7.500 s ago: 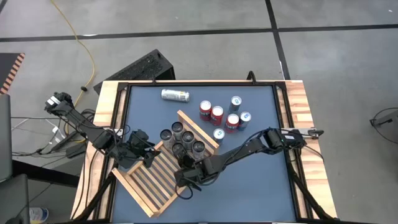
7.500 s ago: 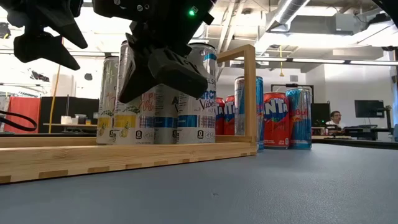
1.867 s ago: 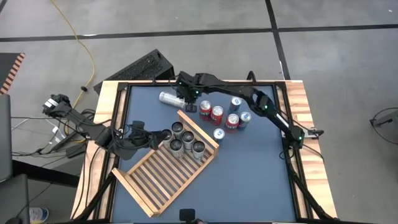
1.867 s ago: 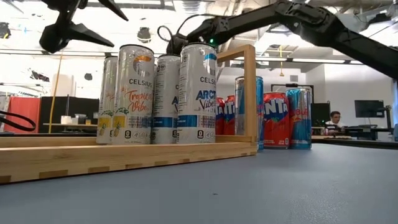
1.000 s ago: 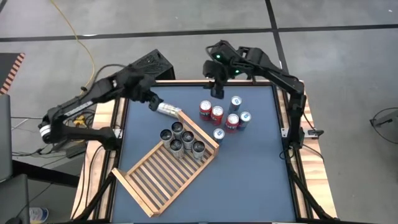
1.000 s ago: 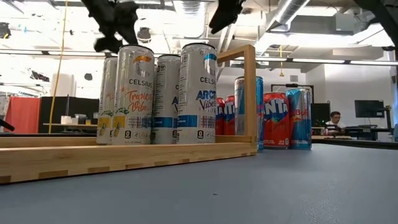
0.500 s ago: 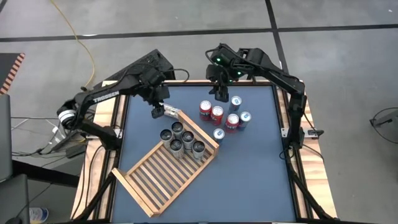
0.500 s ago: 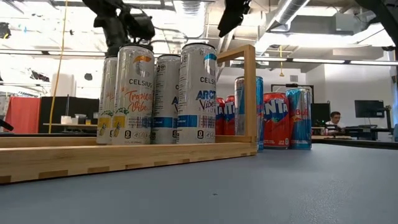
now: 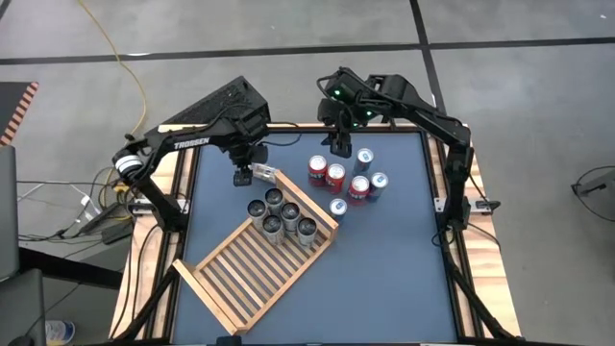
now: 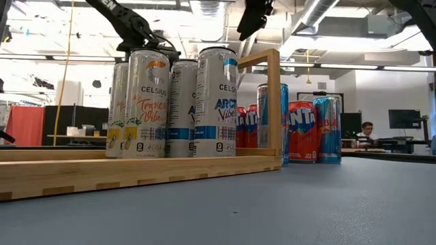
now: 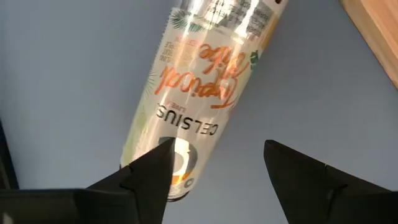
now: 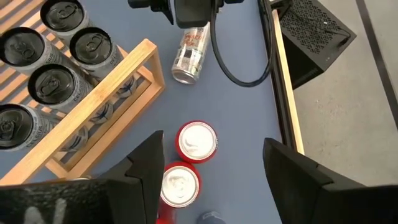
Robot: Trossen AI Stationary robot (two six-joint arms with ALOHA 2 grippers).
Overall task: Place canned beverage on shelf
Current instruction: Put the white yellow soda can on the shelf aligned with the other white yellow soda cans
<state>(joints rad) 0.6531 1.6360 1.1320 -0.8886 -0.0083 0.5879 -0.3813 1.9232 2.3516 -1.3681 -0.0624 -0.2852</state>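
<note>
blue table, can lying off the shelf

on your blue table, the left gripper hangs just above a lying can, fingers parted, holding nothing. the shelf lies just beside it. the right gripper hovers open over red cans.

A: what's up front from down low?

B: wooden shelf on the blue tabletop, tall Celsius cans standing in it right by the upright post.

A: and behind?

B: red and blue cans past the post, dark arms overhead, a person way back.
</note>
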